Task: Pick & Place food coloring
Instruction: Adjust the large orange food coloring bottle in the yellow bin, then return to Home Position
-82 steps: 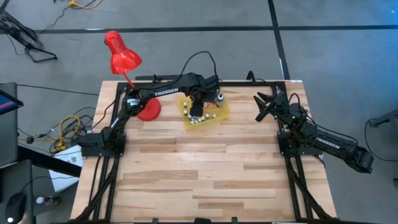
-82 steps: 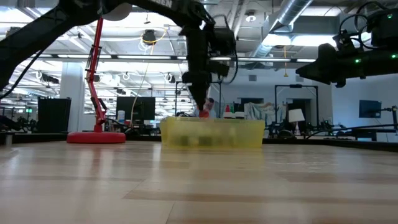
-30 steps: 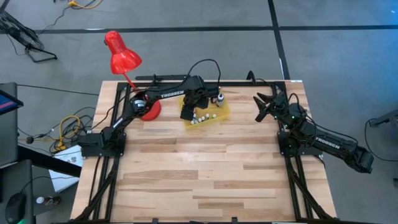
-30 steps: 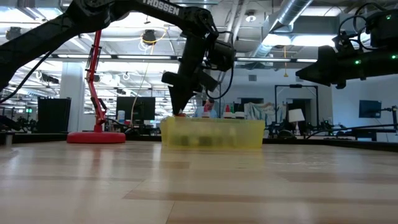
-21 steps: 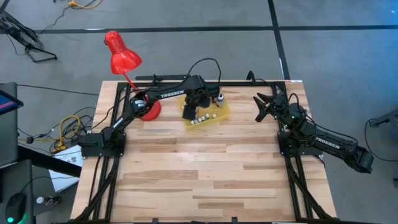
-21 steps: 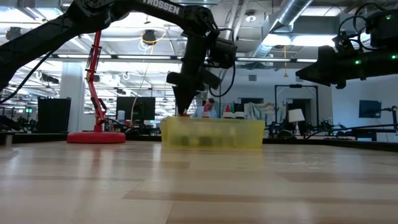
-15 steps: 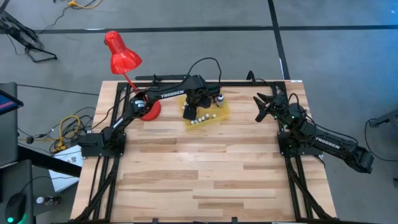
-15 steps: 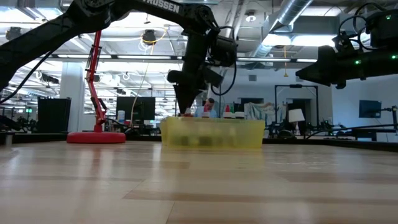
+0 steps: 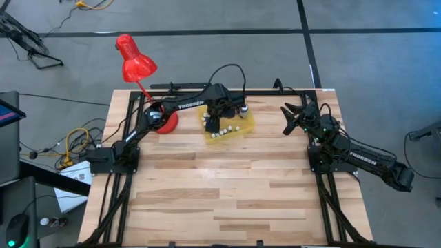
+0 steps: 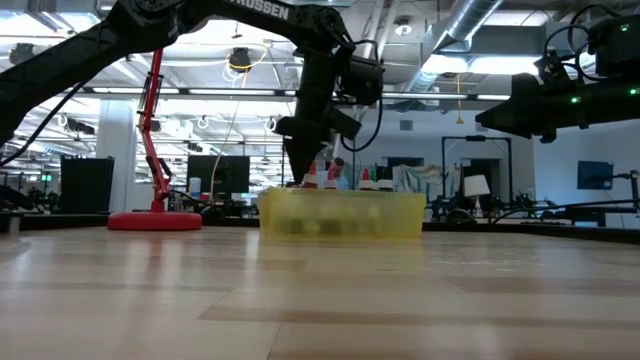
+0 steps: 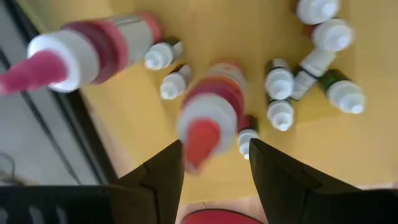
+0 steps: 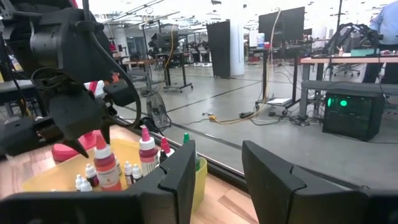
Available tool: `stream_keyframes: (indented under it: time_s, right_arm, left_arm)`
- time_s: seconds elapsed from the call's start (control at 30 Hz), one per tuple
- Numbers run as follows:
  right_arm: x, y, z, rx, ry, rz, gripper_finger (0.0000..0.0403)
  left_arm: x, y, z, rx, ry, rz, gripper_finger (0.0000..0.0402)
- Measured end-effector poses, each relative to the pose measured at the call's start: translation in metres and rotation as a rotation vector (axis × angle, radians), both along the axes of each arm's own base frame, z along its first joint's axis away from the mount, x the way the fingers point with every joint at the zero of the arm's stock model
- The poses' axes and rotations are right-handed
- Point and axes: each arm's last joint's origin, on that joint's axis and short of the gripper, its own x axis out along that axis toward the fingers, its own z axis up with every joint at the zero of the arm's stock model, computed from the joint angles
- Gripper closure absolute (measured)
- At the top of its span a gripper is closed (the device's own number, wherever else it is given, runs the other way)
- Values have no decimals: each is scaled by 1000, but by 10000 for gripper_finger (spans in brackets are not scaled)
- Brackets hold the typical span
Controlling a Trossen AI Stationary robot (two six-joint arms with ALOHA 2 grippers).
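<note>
The food coloring bottles [image 11: 279,82] are being kept upright in the yellow tray [image 9: 247,122], long axes vertical, pale pointed caps facing up. One taller red-capped bottle [image 11: 208,118] is standing directly under the left hand [image 11: 215,160], whose dark fingers are being held apart around its tip without gripping it. Small, smooth plastic bottles are being kept along the tray's near edge and left end, beside it. The tray, translucent and low-walled, is resting near the far edge of the pale wooden desk [image 9: 227,193]. The right hand [image 9: 291,118] is being held raised, well apart from the tray, fingers spread, empty.
</note>
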Motion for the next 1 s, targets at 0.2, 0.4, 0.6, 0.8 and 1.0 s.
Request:
stream_keyframes:
  time_s: [0.2, 0.4, 0.6, 0.8, 1.0]
  right_arm:
    - [0, 0, 0, 0, 0, 0, 280]
    - [0, 0, 0, 0, 0, 0, 280]
    - [0, 0, 0, 0, 0, 0, 280]
    - [0, 0, 0, 0, 0, 0, 280]
    - [0, 0, 0, 0, 0, 0, 280]
  left_arm:
    - [-3, 1, 9, 34, 10, 56, 229]
    - [-17, 3, 39, -39, -66, 64, 229]
    - [-42, 19, 78, -150, -232, 241, 229]
    - [-59, 24, 94, -184, -288, 320, 229]
    - [-82, 9, 103, -196, -304, 382, 229]
